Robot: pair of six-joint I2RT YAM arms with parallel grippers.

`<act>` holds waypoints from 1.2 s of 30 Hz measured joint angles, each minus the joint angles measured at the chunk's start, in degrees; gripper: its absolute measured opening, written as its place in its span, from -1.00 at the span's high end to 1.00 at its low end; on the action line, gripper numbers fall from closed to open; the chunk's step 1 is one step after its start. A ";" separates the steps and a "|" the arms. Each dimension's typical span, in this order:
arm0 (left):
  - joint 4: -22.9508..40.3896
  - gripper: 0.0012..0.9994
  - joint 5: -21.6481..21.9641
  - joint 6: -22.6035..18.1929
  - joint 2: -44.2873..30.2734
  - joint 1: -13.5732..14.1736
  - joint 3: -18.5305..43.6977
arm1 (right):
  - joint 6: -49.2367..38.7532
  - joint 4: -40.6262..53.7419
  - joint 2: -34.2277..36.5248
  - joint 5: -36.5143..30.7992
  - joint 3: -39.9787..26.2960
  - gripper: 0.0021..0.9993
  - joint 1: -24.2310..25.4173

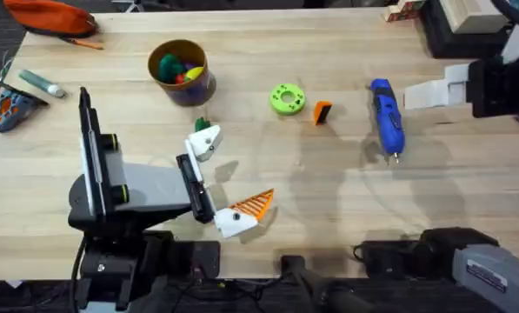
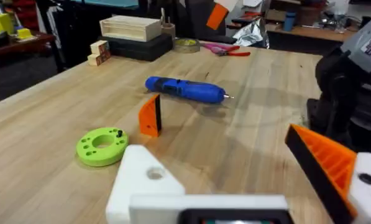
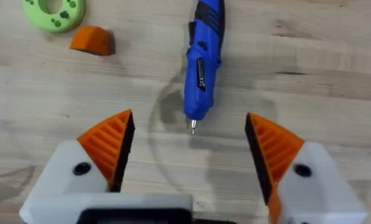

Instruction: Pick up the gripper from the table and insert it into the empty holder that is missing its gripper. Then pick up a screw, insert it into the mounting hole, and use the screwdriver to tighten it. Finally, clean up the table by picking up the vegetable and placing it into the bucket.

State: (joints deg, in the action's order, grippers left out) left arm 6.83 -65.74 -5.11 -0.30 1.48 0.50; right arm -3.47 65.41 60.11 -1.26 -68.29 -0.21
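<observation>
The small orange gripper (image 1: 322, 112) (image 2: 151, 116) (image 3: 93, 40) lies on the table between the lime-green disc (image 1: 287, 98) and the blue screwdriver (image 1: 387, 117) (image 2: 185, 89) (image 3: 201, 62). A small black screw (image 2: 119, 132) stands on the disc. My left gripper (image 1: 229, 174) (image 2: 229, 168) is open. One of its mounts is the bare white holder (image 1: 205, 143) (image 2: 141, 180); the other carries an orange ribbed tip. A dark-green vegetable (image 1: 201, 124) peeks out just behind the holder. My right gripper (image 1: 420, 94) (image 3: 188, 146) is open above the screwdriver's tip. The bucket (image 1: 198, 84) holds toys.
An orange pouch (image 1: 50, 16), a grey-green marker pen (image 1: 40, 83) and a small grey and orange object (image 1: 11, 106) lie at the far left. Wooden blocks (image 1: 404, 10) and a dark box (image 1: 455, 35) stand at the back right.
</observation>
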 joint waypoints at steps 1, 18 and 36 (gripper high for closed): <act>-0.02 -0.97 0.03 0.01 0.00 0.00 0.01 | 0.01 0.00 -0.01 0.00 0.00 -0.99 0.00; -0.16 -0.97 0.84 0.01 0.00 0.00 0.01 | -0.01 -0.02 -0.01 0.00 0.00 -0.99 0.00; -0.17 -0.97 0.86 0.01 0.00 0.00 0.01 | -0.01 -0.02 0.01 0.00 0.00 -0.99 0.00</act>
State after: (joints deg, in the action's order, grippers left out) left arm 6.66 -64.88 -5.10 -0.30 1.48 0.51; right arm -3.49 65.39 60.12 -1.26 -68.29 -0.21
